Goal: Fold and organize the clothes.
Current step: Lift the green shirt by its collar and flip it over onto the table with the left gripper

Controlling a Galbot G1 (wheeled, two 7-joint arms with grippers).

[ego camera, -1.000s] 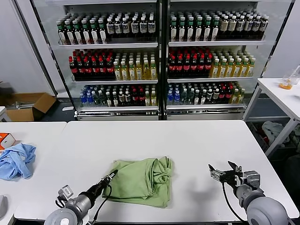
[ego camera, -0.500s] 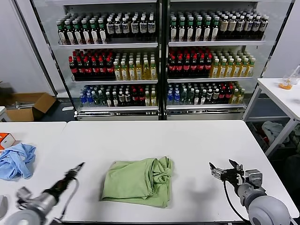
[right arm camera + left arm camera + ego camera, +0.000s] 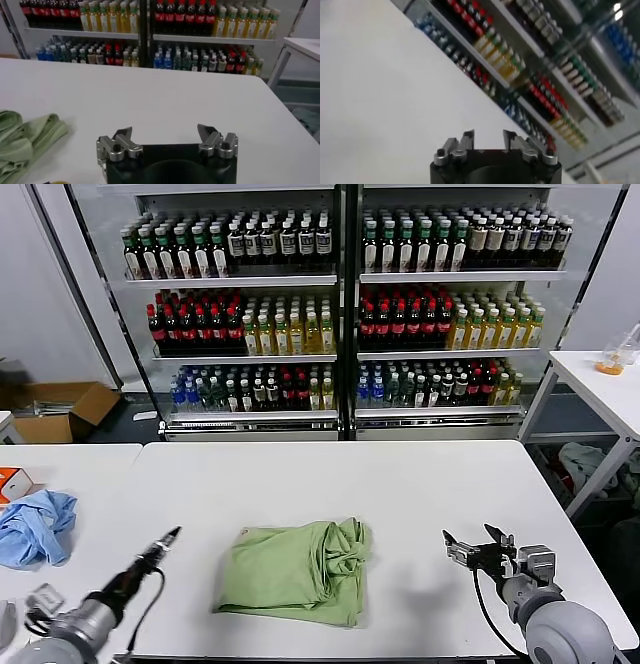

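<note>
The light green polo shirt (image 3: 295, 569) lies folded in a compact bundle on the white table (image 3: 400, 484), near its front middle. Its edge also shows in the right wrist view (image 3: 25, 142). No collar, buttons or printed graphic show. My left gripper (image 3: 166, 537) hovers over bare table to the left of the shirt, apart from it. In its wrist view it (image 3: 487, 139) is open and empty. My right gripper (image 3: 470, 550) sits low to the right of the shirt. In its wrist view it (image 3: 165, 134) is open wide and empty.
A light blue cloth (image 3: 35, 526) and an orange box (image 3: 12, 482) lie on a second table at the left. Glass-door fridges full of bottles (image 3: 340, 314) stand behind the table. Another white table (image 3: 600, 384) is at the far right.
My left gripper has drawn back to the left, away from the shirt's left edge that it touched a second ago. The shirt lies as before. The right arm has barely moved.
</note>
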